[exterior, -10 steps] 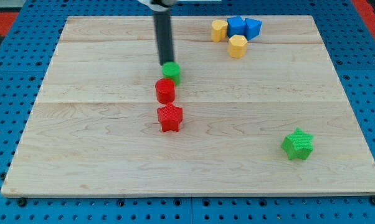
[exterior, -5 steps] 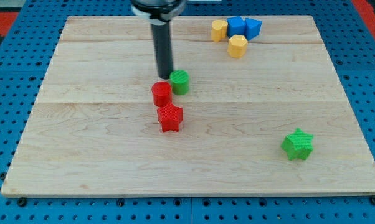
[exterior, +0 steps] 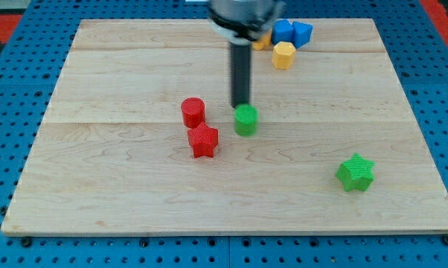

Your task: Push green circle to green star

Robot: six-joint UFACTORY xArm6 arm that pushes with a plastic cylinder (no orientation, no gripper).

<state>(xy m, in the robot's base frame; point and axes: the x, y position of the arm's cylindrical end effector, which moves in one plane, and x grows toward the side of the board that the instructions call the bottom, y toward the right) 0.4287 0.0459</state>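
Tip (exterior: 241, 105) touches the green circle (exterior: 245, 120) on its upper edge, placed to drive it toward the green star (exterior: 356, 173). No grasping tool fitted; nothing held.

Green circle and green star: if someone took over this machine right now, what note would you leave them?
My tip sits just above the green circle on its top side, seemingly touching it.
The green circle lies right of the red cylinder and red star, clear of both.
The green star waits toward the view's lower right, well apart.
Done: circle freed from the red blocks.
Left: push it down-right to the star.
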